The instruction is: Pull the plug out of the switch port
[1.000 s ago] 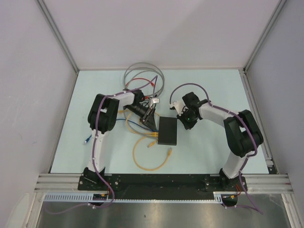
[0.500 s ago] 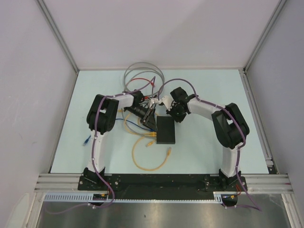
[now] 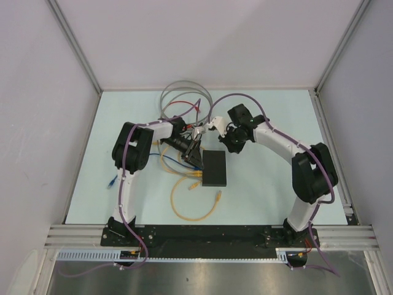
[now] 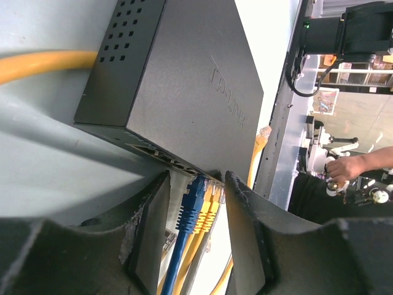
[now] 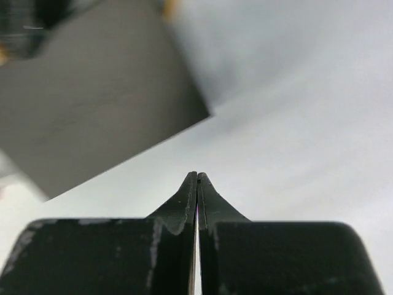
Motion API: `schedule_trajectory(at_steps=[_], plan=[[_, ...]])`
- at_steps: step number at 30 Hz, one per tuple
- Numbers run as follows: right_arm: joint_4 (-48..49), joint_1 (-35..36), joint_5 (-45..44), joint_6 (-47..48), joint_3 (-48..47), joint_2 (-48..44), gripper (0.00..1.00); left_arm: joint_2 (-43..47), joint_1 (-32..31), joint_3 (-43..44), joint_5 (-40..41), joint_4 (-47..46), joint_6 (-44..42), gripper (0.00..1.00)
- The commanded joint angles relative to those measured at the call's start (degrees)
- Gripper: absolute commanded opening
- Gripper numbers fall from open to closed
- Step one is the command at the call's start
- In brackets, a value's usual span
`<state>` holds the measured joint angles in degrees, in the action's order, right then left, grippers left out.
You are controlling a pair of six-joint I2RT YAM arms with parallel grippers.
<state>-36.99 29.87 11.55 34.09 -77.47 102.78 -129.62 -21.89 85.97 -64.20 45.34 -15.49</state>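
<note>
The switch is lying flat on the table between the 2 arms, with its port edge facing the left arm. It is looking like a small, thin metal box with a smooth matte skin, so it is probably light and likely to slide across the table if a cable is tugged without something bracing it.

A blue plug and 2 yellow plugs are sitting side by side in the ports. Each is probably hard plastic with a small latch tab, while the cables behind them are soft and bendy. The best place to take hold is likely the stiff plug body right at the port, not the cable, and the latch may need squeezing before it slides out.

The left hand is standing spread open, its 2 fingers straddling the 3 plugs close to the port edge; it is grasping nothing, and I cannot tell whether either finger is touching a plug. The right hand is clenched, fingertips pressed together with nothing between them, hovering over bare table just off a corner of the switch and not touching it.
</note>
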Motion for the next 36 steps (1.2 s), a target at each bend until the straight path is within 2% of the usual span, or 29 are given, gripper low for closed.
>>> schedule_trajectory(at_steps=[1,5,12,16,22,29,36], plan=[[-6.9,1.7,12.5,-0.9,0.7,-3.3,0.0,0.3,0.4,1.9,-0.7,0.2,-2.7,0.47],[-4.9,5.5,13.0,-1.4,3.3,-2.5,0.0,0.2,0.4,1.9,-0.7,0.4,-3.1,0.47],[-0.5,6.3,11.0,-3.0,3.8,2.4,0.0,0.2,0.4,2.9,1.7,1.9,-4.1,0.46],[0.4,6.3,9.4,-2.7,3.8,4.5,0.0,-0.4,0.4,3.1,2.9,3.3,-5.3,0.38],[0.9,6.7,9.3,-3.1,3.8,5.2,0.0,-2.2,0.4,4.5,2.4,5.8,-7.3,0.35],[1.0,7.3,8.7,-3.1,3.8,6.1,0.0,-3.8,0.6,6.3,-1.5,14.1,-17.9,0.31],[0.7,7.8,8.7,-2.9,3.8,6.6,0.0,-4.8,1.3,6.8,-1.2,14.5,-18.7,0.29]])
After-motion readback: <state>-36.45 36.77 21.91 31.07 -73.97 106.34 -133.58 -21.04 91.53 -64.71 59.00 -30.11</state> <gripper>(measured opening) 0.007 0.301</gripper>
